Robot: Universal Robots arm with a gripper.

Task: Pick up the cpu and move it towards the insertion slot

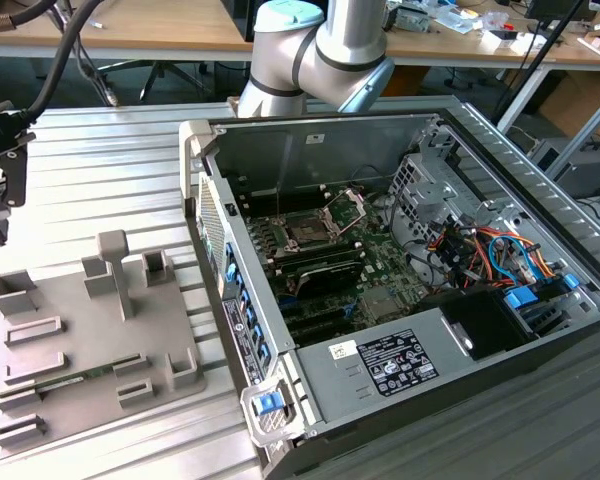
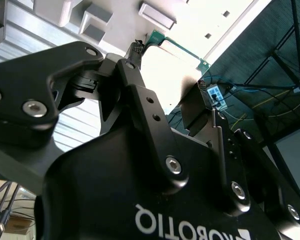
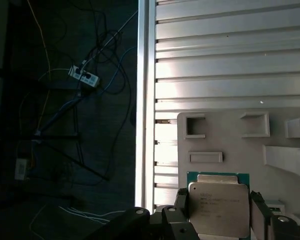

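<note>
Clamped on two opposite edges of the cpu [image 3: 218, 212], the hand [image 3: 220, 202] hangs over the slatted table [image 1: 110, 170], at the exterior view's far left. In the first wrist view the chip sits between the black fingers [image 3: 260, 212] with its silver face toward the camera, and the grey holder tray [image 3: 230, 145] lies beyond it. The chip looks clear of the tray, so I'd judge the pick-up done. The carry is what remains, by my reckoning. The insertion slot [image 1: 308, 232] is well apart from the hand, inside the open computer case [image 1: 380, 350] toward the exterior view's right. Its metal bracket [image 1: 346, 207] is tilted up and the dark socket is bare, with no chip in it.
</note>
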